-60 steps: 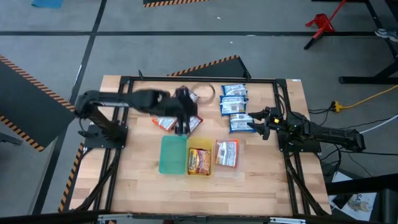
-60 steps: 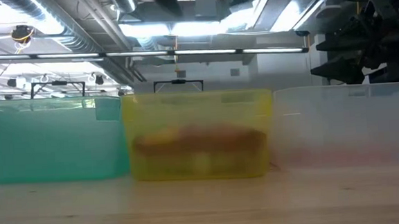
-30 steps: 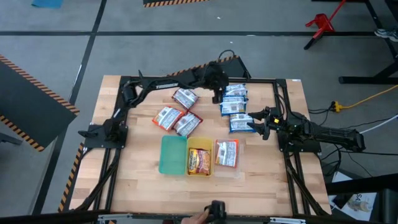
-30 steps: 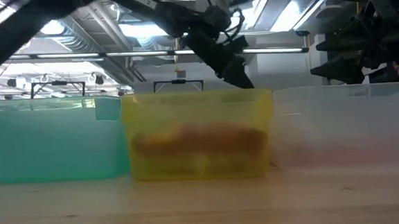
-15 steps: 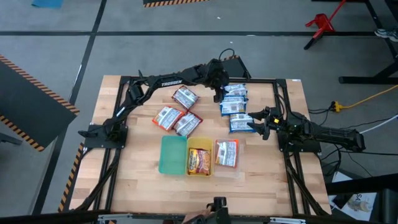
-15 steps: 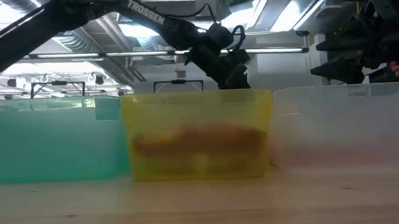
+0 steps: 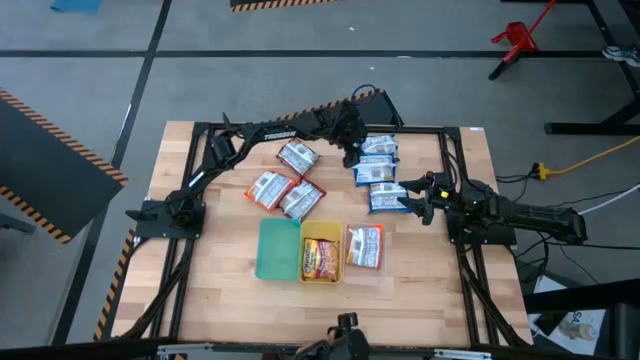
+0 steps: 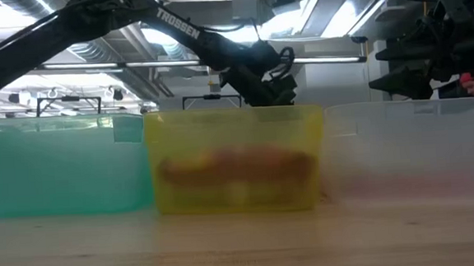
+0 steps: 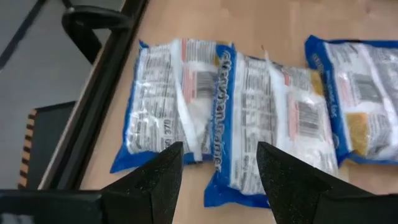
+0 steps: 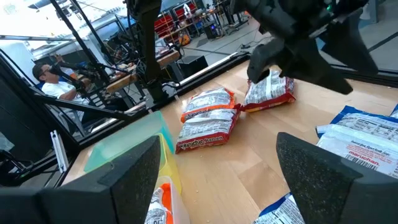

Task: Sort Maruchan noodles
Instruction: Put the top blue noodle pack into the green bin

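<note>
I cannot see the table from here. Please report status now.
Left gripper open, over blue packets at far edge. Right gripper open, parked beside the nearest blue packet. Green tray empty. Nothing in the way.

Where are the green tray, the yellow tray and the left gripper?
green tray (image 7: 277, 250): high view, bare floor.
yellow tray (image 8: 232, 125): low view, front wall.
left gripper (image 9: 217, 171): left wrist view, gap between open fingers.
</note>
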Robot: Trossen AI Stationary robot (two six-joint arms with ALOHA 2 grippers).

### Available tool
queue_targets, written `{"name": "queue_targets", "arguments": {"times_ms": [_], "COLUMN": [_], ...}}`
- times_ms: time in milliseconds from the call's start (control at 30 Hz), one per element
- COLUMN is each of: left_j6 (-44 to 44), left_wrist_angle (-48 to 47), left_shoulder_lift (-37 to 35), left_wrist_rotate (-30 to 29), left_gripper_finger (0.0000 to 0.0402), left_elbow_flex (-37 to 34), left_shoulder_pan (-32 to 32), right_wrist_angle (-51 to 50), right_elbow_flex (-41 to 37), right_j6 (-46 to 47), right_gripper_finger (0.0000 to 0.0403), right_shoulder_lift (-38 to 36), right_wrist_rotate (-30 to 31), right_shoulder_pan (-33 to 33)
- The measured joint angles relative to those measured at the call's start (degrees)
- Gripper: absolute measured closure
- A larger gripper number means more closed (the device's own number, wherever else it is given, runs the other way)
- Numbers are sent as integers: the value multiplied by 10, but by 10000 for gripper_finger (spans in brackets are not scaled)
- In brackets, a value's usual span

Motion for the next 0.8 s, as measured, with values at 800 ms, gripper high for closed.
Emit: {"name": "queue_targets", "arguments": {"times_ms": [800], "left_j6": [-17], "left_wrist_angle": [-161], "left_shoulder_lift": [-235], "left_wrist_rotate": [-104], "left_gripper_finger": [205], "left_elbow_flex": [2], "left_shoulder_pan": [-39], "right_wrist_angle": [-90], "right_elbow_flex": [153], "right_j6": [68], "right_gripper_finger": [227], "right_shoulder_lift": [317], "right_wrist_rotate": [347], "right_shoulder_pan": [0]}}
